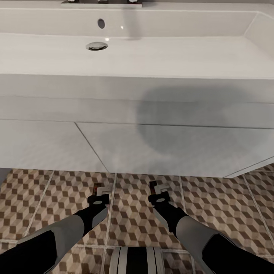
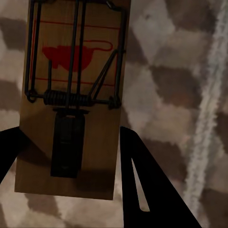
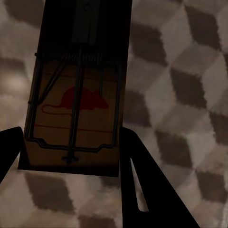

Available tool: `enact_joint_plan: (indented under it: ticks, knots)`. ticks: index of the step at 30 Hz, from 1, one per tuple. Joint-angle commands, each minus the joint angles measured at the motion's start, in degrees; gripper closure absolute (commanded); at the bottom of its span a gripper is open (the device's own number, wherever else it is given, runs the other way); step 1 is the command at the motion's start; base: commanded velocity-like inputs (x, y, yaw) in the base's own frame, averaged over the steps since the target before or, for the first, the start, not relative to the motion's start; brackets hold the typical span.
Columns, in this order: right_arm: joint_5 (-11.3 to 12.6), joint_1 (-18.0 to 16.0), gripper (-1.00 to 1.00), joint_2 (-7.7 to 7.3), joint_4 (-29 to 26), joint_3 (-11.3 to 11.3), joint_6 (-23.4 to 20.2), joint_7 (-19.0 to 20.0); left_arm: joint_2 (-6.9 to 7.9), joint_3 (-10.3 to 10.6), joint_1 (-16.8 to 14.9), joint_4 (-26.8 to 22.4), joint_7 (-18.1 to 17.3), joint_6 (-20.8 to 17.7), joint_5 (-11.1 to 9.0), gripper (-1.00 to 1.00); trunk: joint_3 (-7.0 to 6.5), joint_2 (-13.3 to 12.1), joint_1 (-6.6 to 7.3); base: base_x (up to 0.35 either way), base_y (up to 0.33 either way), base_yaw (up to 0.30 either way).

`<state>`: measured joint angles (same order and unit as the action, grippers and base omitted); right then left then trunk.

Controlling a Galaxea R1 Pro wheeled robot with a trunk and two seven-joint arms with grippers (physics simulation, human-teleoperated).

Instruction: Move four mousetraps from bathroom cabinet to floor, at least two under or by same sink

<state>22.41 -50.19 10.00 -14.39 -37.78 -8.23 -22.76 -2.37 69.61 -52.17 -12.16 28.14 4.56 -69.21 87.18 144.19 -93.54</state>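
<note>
Both arms reach forward and down from the robot's shoulders, side by side, forearms angled toward the floor (image 1: 45, 198) just in front of the vanity (image 1: 152, 148). The left tool (image 1: 98, 193) is clamped on a mousetrap (image 2: 71, 95), its dark fingers (image 2: 147, 185) flanking the wooden slab. The right tool (image 1: 159, 192) is likewise clamped on a second mousetrap (image 3: 78, 95). Each trap hangs above the cube-patterned tiles, near the foot of the vanity and below the sink (image 1: 133, 57).

The main risk, as I judge it, is letting go from too high: a trap could bounce, flip or skid away from the sink. The wire bar and spring could also snag a finger as it parts, dragging the trap along. Lowering too far forward might knock a trap against the vanity front.
</note>
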Motion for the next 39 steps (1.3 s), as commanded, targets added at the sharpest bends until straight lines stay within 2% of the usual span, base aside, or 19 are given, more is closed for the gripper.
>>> enact_joint_plan:
  ticks: [1,11,20,25,30,34,39]
  knots:
    - [0.36,-0.04,1.00,0.00,-0.04,-0.36,-0.29,-0.32,0.00,0.44,-0.04,-0.06,0.30,0.16,-0.37,1.00,0.13,0.01,0.01,0.030,0.000,0.000]
    - [0.52,-0.15,1.00,-0.25,-1.60,-0.11,-0.29,-0.38,-0.43,0.43,-0.45,-0.14,0.10,-0.31,-0.04,1.00,1.06,0.01,0.01,0.006,0.000,0.000]
    - [0.21,-0.17,1.00,-0.98,-8.06,-0.02,-0.37,-0.57,-0.85,0.41,-5.83,-0.48,-0.01,-2.52,0.10,1.00,1.89,0.01,0.01,0.000,0.000,0.000]
    - [0.16,-0.99,1.00,-1.04,-9.90,-0.03,-0.28,-0.53,-1.09,0.36,-7.28,-0.79,-0.02,-2.75,0.09,1.00,2.30,0.01,0.01,0.000,0.000,0.014]
    - [0.08,-1.82,1.00,-1.57,-11.83,-0.01,2.65,-0.69,-1.10,0.36,-8.52,-2.32,0.02,-2.67,0.09,1.00,2.39,0.01,0.01,0.000,0.000,0.009]
    - [0.40,-4.07,1.00,-1.64,-11.28,0.06,3.10,-0.87,-1.11,0.36,-9.10,-2.88,-0.01,-2.46,0.05,1.00,2.40,0.01,0.01,0.000,0.000,0.001]
    - [0.70,-5.28,1.00,-1.24,-9.01,0.07,1.91,-0.96,-1.43,0.31,-9.24,-3.13,0.01,-2.44,0.05,1.00,2.40,0.01,0.01,0.000,0.000,0.000]
